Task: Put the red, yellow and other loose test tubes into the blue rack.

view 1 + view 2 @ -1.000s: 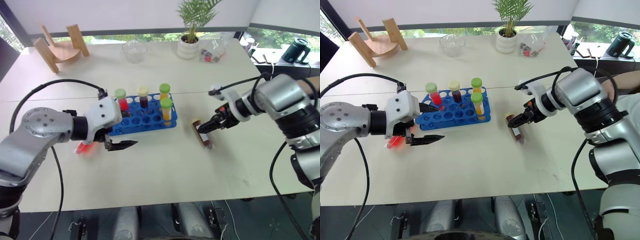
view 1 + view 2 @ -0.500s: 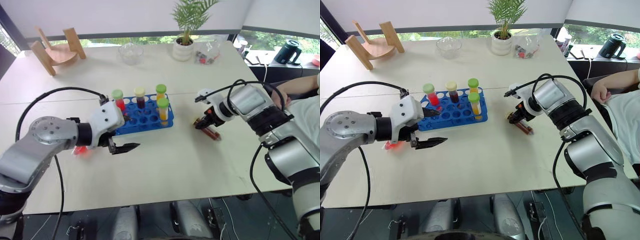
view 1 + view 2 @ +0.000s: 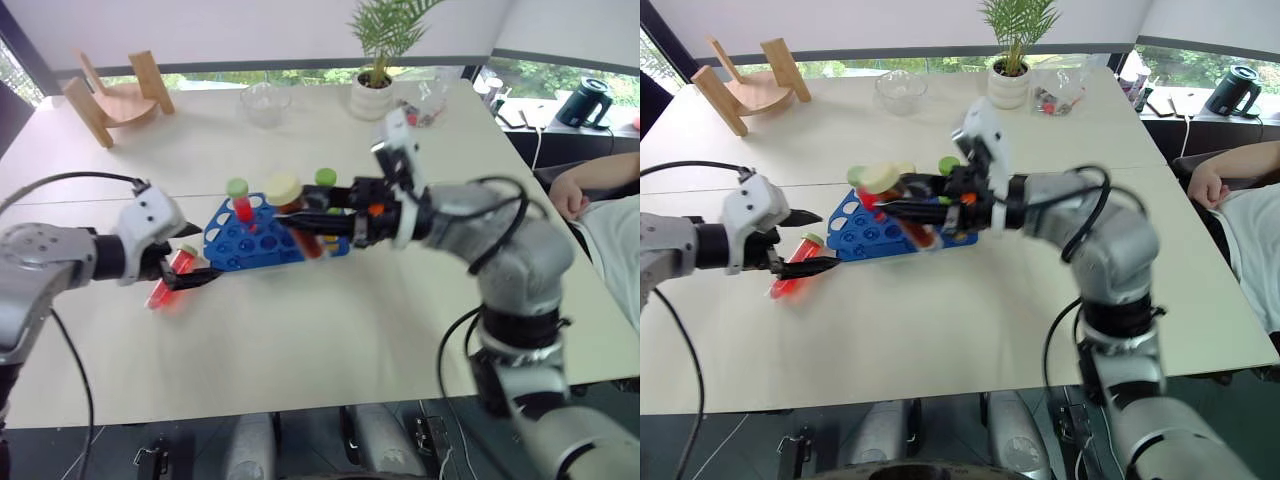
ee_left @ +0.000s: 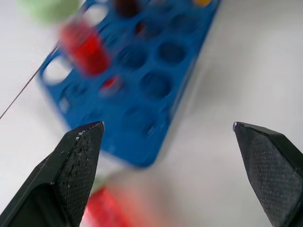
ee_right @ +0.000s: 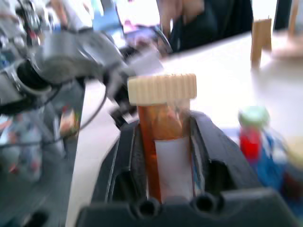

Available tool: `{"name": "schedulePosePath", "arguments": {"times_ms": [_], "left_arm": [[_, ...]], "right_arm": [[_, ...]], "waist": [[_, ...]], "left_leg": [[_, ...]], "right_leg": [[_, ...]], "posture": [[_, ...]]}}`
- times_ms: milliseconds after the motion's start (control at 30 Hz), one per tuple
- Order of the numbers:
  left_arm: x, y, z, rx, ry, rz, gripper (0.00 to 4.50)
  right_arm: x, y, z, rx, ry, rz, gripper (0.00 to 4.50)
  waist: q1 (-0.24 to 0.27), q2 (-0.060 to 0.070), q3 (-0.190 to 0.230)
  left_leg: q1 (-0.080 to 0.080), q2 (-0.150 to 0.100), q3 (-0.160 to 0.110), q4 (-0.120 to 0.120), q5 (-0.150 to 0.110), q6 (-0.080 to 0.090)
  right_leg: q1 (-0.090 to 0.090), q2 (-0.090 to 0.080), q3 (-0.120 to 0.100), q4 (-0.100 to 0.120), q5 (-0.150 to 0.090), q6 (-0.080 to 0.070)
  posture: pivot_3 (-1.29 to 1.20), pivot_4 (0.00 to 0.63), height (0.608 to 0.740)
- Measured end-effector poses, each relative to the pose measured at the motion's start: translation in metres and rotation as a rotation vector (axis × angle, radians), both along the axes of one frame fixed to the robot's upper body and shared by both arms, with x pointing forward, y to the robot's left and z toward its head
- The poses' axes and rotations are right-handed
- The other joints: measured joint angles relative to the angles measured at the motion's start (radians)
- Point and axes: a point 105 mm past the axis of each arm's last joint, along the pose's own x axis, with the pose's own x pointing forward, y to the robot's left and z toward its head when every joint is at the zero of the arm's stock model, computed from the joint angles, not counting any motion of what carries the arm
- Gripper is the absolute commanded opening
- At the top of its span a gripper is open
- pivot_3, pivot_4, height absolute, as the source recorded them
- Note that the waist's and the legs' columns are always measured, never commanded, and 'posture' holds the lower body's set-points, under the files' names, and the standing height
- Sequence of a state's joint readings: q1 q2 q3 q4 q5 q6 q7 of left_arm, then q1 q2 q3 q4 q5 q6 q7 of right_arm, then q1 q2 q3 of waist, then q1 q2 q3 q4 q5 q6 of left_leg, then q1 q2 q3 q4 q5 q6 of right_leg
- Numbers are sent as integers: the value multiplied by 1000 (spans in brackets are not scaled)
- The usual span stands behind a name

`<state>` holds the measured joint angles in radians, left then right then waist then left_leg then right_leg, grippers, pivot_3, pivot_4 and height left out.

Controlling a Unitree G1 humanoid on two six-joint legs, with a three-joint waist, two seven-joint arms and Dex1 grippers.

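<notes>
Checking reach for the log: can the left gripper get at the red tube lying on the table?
Probably yes: the left gripper is open with the red tube lying right beneath it, and nothing sits between them.

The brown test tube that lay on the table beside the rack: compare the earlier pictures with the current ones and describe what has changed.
The right gripper closed on the brown test tube, lifted it off the table and swung it across above the blue rack. The left gripper, open throughout, drew away from the rack, towards the red tube lying on the table. That tube, the rack and its standing tubes stayed put.
</notes>
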<state>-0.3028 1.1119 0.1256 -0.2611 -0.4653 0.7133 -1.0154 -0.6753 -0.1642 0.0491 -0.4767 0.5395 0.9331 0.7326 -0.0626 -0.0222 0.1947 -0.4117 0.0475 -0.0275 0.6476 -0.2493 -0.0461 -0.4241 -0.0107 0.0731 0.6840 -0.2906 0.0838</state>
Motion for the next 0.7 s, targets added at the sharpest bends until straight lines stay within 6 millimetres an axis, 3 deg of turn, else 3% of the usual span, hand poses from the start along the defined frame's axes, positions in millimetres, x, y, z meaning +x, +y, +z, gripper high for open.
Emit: {"name": "schedulePosePath", "arguments": {"times_ms": [167,367,700], "left_arm": [[5,16,7,-14,12,29,4500],[5,17,10,-1,11,24,4500],[4,16,8,4,21,31,4500]], "right_arm": [[30,17,-13,157,-41,-282,860],[64,24,-43,149,-99,-494,860],[66,31,-58,131,-155,-482,860]], "waist": [[-1,-1,0],[-6,-1,0],[-7,-1,0]], "left_leg": [[0,0,1,0,2,-4],[0,0,0,-2,2,-4],[1,1,0,-2,2,-4]], "right_leg": [[0,0,0,0,0,0],[-1,1,0,1,0,0],[-1,1,0,1,0,0]], "posture": [[0,150,740],[0,150,740],[0,150,740]]}}
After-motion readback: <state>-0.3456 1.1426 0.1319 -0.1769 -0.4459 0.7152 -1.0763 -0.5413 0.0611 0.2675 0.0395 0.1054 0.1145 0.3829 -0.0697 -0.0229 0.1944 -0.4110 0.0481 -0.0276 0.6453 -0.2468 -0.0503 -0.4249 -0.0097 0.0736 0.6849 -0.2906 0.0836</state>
